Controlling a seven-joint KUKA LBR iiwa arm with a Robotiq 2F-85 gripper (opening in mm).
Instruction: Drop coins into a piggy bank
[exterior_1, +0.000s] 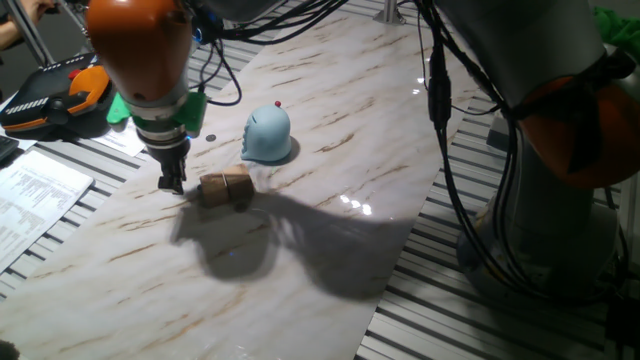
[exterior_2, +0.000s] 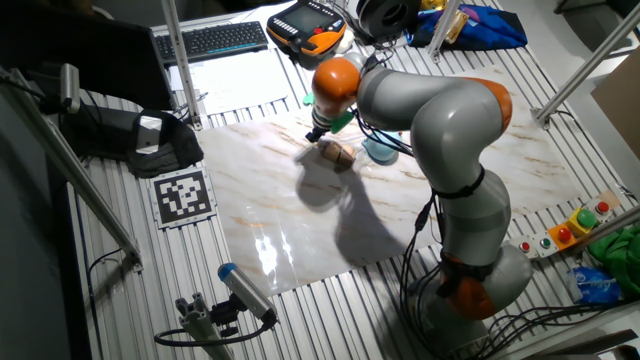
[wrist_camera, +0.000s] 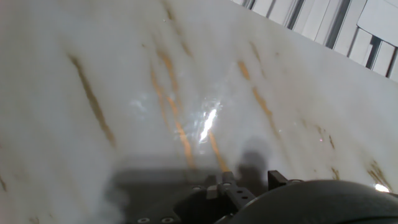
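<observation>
The light blue piggy bank with a red knob on top stands on the marble table; in the other fixed view the piggy bank is partly hidden behind the arm. One tiny dark coin lies on the table to the bank's left. My gripper hangs low over the table, left of the tan wooden cubes and well left of the bank. Its dark fingers are partly open, and I see nothing between them. The gripper also shows in the other fixed view, beside the cubes. The hand view shows mostly bare marble.
An orange-and-black hand controller and papers lie off the table's left edge. Cables hang behind the gripper. The robot base stands at the right. The table rests on a slatted metal frame.
</observation>
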